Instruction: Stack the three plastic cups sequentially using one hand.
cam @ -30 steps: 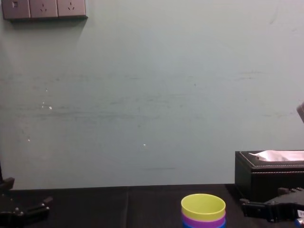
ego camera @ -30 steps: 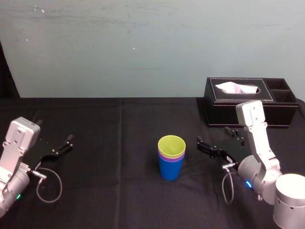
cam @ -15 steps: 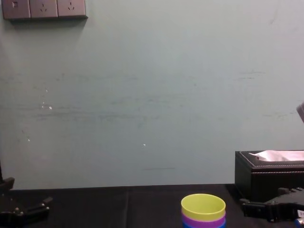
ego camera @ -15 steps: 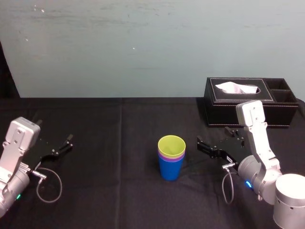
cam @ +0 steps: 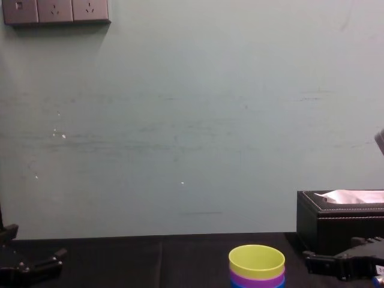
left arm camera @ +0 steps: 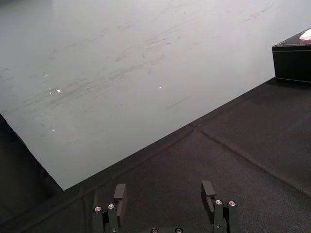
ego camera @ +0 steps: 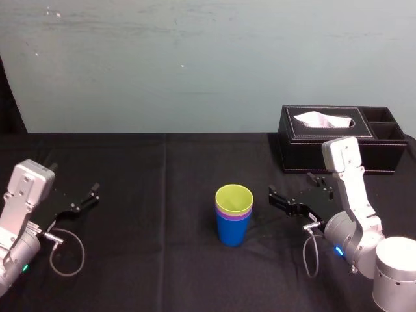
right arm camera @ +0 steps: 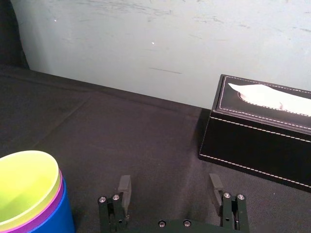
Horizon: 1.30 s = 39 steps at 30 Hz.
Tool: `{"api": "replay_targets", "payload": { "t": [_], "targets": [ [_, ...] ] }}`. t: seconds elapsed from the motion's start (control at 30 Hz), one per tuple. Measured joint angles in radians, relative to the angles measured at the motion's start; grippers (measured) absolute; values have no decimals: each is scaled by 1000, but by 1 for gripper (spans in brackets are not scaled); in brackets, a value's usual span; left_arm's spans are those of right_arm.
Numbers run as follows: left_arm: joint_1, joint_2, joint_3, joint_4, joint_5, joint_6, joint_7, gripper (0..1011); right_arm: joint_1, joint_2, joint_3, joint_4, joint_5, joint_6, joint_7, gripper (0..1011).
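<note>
At the centre of the black cloth (ego camera: 162,195), the three cups (ego camera: 233,218) stand nested upright. The blue cup (ego camera: 233,231) is outermost, the purple cup (ego camera: 223,210) shows as a thin band of rim, and the yellow-green cup (ego camera: 234,197) is innermost. Stacking appears complete; the next move is judged to be none, the arms staying still, clear of the stack. The right gripper (right arm camera: 169,187), near the stack at its 3 o'clock, is spread wide and empty. The left gripper (left arm camera: 164,191), well apart at 9 o'clock, is likewise spread and idle. The cup walls look smooth, the rims level.

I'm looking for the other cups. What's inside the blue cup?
The purple cup sits inside the blue cup, with the yellow-green cup inside that. Below their rims, their sides are hidden.
</note>
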Motion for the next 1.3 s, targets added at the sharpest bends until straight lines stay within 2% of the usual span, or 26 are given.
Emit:
{"api": "replay_targets", "payload": {
  "t": [1.3],
  "targets": [
    [0, 0, 0, 0, 0, 0, 0, 1000, 0, 0, 0, 0, 0, 0, 0, 1000]
  ]
}}
